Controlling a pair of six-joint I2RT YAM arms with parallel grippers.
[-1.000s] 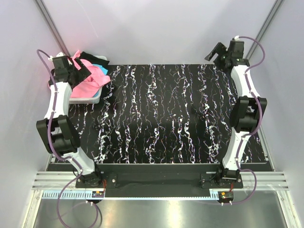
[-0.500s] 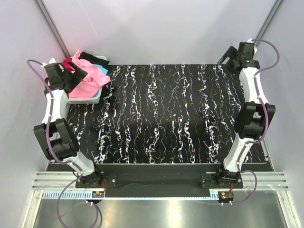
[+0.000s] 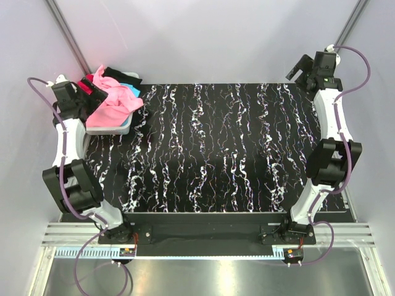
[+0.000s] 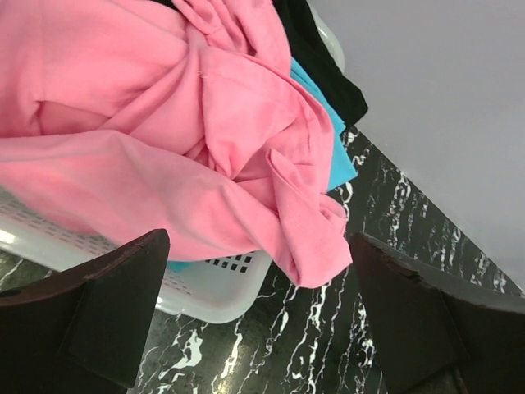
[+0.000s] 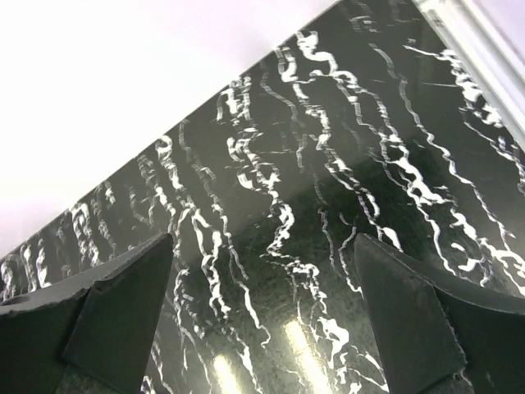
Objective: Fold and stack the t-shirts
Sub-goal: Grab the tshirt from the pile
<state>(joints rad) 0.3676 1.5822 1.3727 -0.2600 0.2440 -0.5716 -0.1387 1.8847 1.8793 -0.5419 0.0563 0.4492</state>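
A heap of t-shirts lies in a white basket (image 3: 111, 128) at the table's far left. The pink shirt (image 3: 114, 103) is on top, with the turquoise (image 3: 131, 94), black (image 3: 121, 77) and red (image 3: 88, 81) shirts showing under it. My left gripper (image 3: 91, 91) hovers at the heap's left edge, open and empty. In the left wrist view the pink shirt (image 4: 164, 148) spills over the basket rim (image 4: 205, 287), beside the turquoise (image 4: 338, 152) and black (image 4: 324, 61) shirts, with my left gripper (image 4: 258, 316) below them. My right gripper (image 3: 299, 66) is open and empty over the far right corner, also shown in the right wrist view (image 5: 262, 312).
The black marbled table (image 3: 216, 154) stretches between the arms. Grey walls close in behind and at both sides. A metal rail (image 5: 484, 49) runs along the table's right edge.
My left arm has swung leftward, drawing its gripper back from over the heap to its left edge. My right arm has moved right and slightly up. The shirts have not moved.
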